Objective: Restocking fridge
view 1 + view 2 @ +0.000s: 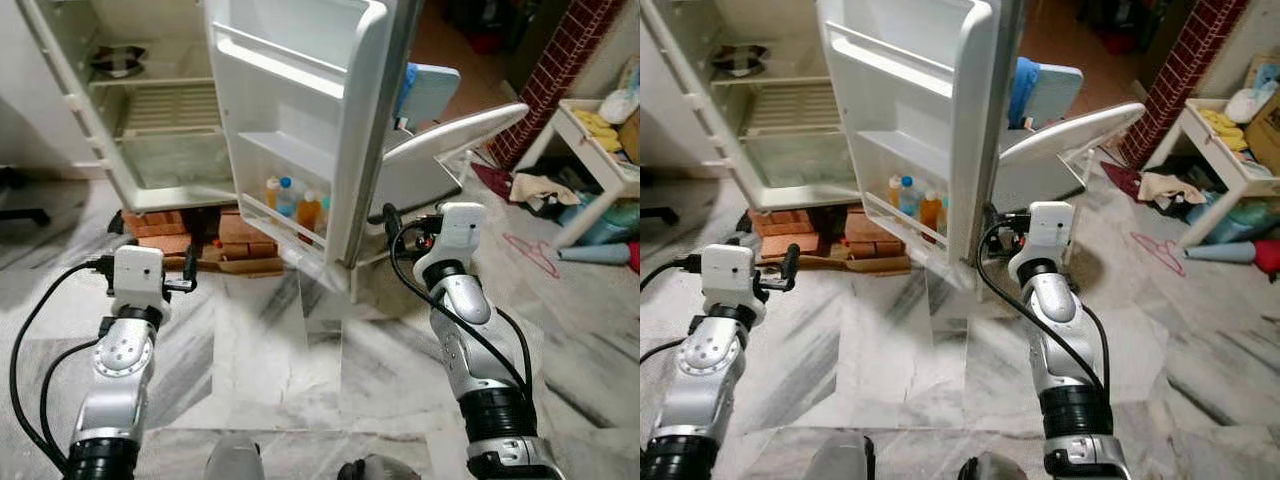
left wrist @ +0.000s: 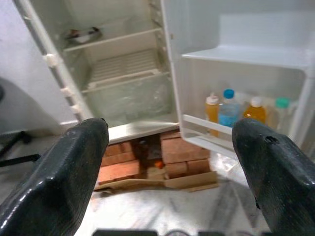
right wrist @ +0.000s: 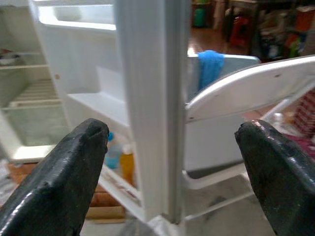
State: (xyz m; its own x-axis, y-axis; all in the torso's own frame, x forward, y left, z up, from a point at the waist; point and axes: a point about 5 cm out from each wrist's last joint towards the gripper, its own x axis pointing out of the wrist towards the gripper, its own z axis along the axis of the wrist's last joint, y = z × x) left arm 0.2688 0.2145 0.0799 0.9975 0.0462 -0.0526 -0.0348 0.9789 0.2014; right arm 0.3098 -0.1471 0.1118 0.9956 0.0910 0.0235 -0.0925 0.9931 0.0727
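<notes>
**Fridge standing open, both grippers empty**

The fridge [image 1: 150, 110] is standing open on bricks [image 1: 160, 225] at far left, its door [image 1: 300, 110] swinging out toward the robot. Four bottles [image 2: 236, 110] are sitting upright, side by side, in the door's lowest rack. A dark dish [image 1: 118, 60] is resting on the upper inside shelf; the wire shelf [image 1: 170, 108] below is carrying nothing visible.

The left gripper [image 1: 188, 278] is hovering above the marble floor [image 1: 270, 350], near the bricks, jaws spread wide and holding nothing. The right gripper [image 1: 1002, 228] is hanging just beside the door's outer edge, jaws likewise parted and empty.

A white folding chair [image 1: 450, 140] is lying tipped behind the door, a blue cloth [image 3: 210, 66] draped over it.
</notes>
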